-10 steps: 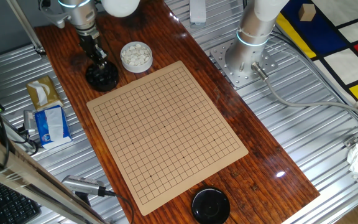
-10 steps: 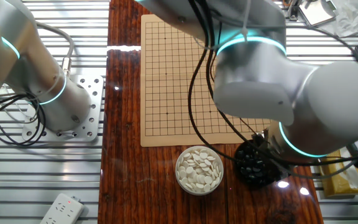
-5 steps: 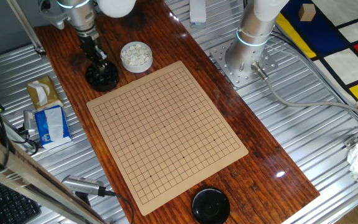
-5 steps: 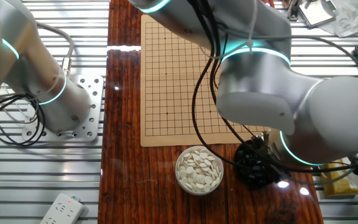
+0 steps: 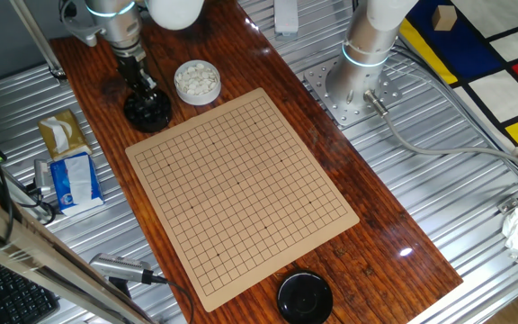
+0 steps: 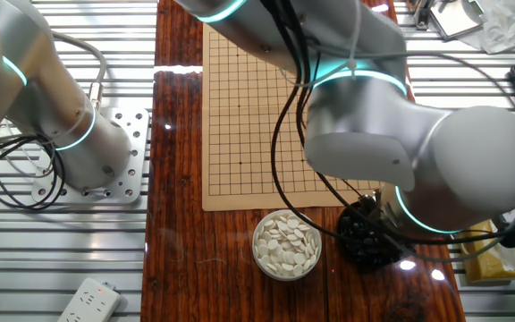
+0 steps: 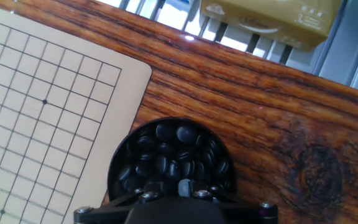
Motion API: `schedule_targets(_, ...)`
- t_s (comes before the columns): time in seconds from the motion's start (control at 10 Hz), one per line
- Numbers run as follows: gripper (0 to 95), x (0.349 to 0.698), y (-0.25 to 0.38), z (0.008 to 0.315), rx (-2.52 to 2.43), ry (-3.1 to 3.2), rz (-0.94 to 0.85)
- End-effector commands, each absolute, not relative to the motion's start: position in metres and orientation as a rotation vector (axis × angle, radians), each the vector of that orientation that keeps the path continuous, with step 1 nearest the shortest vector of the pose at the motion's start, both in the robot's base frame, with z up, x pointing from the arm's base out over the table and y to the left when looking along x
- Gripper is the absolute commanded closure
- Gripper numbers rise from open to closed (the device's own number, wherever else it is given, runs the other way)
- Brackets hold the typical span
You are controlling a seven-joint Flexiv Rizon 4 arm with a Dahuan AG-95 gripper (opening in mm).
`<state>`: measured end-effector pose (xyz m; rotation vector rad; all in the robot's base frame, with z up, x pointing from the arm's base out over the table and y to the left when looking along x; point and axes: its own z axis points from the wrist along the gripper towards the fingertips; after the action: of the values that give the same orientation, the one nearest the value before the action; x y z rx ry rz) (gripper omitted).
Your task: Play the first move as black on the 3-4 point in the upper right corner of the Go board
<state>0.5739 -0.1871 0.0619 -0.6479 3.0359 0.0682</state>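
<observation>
**Gripper over the bowl of black stones; board bare**

The gripper [image 5: 142, 90] stands at the bowl of black stones [image 5: 147, 112], which sits on the wooden tabletop [image 5: 403, 243] just off one corner of the Go board [image 5: 241, 189]. In the one fixed view the fingers point down into the bowl from above. In the other fixed view the large grey arm [image 6: 392, 134] covers most of the gripper, and only part of the bowl of black stones [image 6: 365, 237] shows beneath it.

In the hand view the bowl of black stones [image 7: 169, 158] fills the lower middle, heaped with glossy black stones [image 7: 185, 134]. The gripper's body crosses the bottom edge, with a small pale tip [image 7: 184, 185] down among the stones. Whether the jaws are parted or closed on a stone cannot be told from any view.

The bowl of white stones [image 5: 196, 81] stands just beside the black one, near the same board edge; in the other fixed view the bowl of white stones [image 6: 286, 243] is seen full. A black lid [image 5: 305, 297] lies on the tabletop near the far end of the board, well apart from both bowls.

No stone lies on the board's grid in any view. The corner of the board [image 7: 132, 65] nearest the black bowl is rounded and close to the bowl's rim, not touching it. A yellow-brown carton [image 7: 266, 18] sits beyond the tabletop edge.
</observation>
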Motion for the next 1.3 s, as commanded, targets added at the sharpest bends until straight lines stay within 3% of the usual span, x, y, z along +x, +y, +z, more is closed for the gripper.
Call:
schedule_targets(0.1, 76.0, 0.573, -0.187, 0.061, -0.655, 3.035, 0.071)
schedule_targets(1.3, 76.0, 0.574, -0.185, 0.046, -0.686, 3.002, 0.074)
